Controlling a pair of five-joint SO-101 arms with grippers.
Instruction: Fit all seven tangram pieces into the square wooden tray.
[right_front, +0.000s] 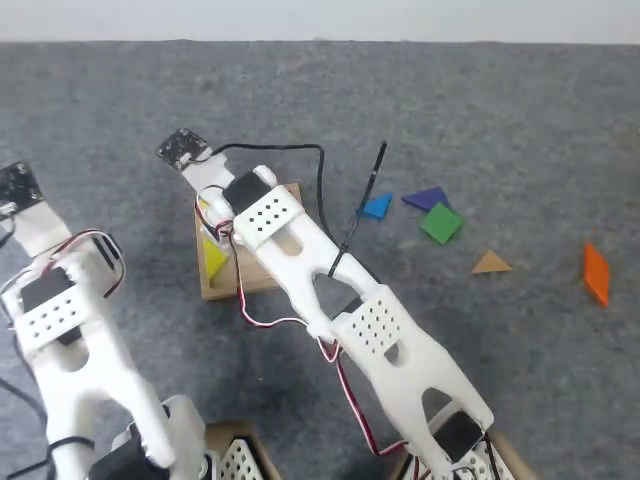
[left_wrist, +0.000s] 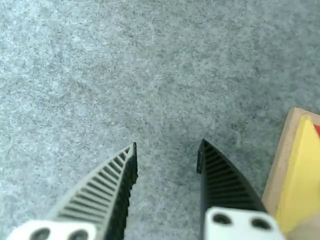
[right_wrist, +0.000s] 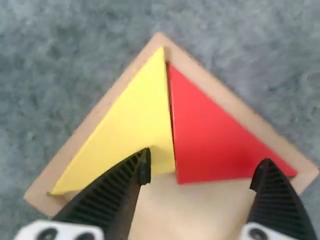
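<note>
Right hand (right_wrist: 203, 160) over two triangles (right_wrist: 130, 125); five pieces (right_front: 440, 222) loose.

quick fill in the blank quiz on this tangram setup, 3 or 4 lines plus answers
1. In the wooden tray, the second triangle beside the yellow triangle is coloured ____.
2. Outside the tray, ____ pieces lie on the grey carpet.
3. The square piece on the carpet is ____.
4. The right gripper hangs over the tray, its fingers ____ and empty.

Missing words: red; five; green; open
</note>
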